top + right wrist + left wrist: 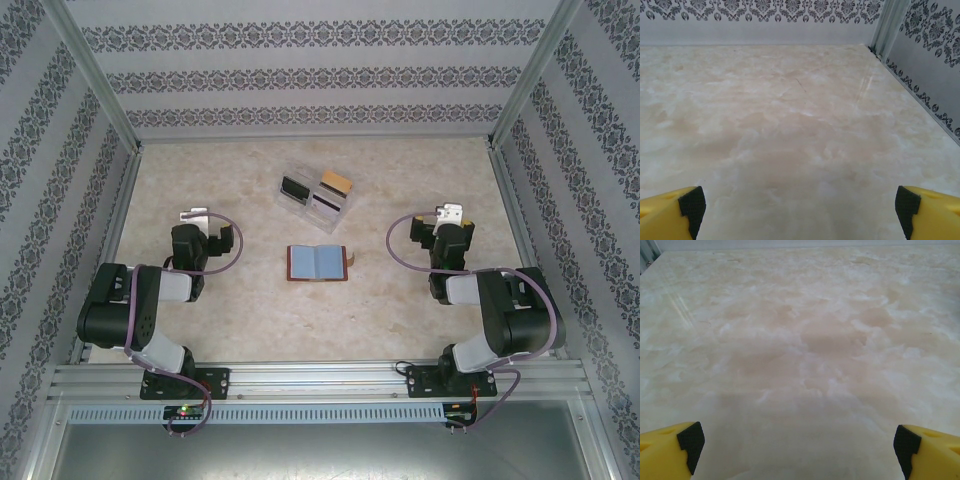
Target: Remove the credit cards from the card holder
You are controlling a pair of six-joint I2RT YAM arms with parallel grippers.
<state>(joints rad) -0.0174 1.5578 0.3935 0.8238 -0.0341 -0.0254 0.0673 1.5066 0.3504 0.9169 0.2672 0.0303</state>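
Top view, card holder [318, 263]: lies open at table [200, 320] centre, between the arms.
Top view, credit cards [336, 182]: in clear tray [284, 195], just behind the holder.
Left wrist, left gripper [800, 445]: fingers spread wide, nothing held.
Right wrist, right gripper [800, 205]: fingers spread wide, nothing held.

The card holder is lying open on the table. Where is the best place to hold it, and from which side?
Probably its left brown edge, approached from above and from the left by the left hand, with one finger sliding under. The card holder lies open and flat on the table, pockets up, so only its thin outer edges offer a hold.
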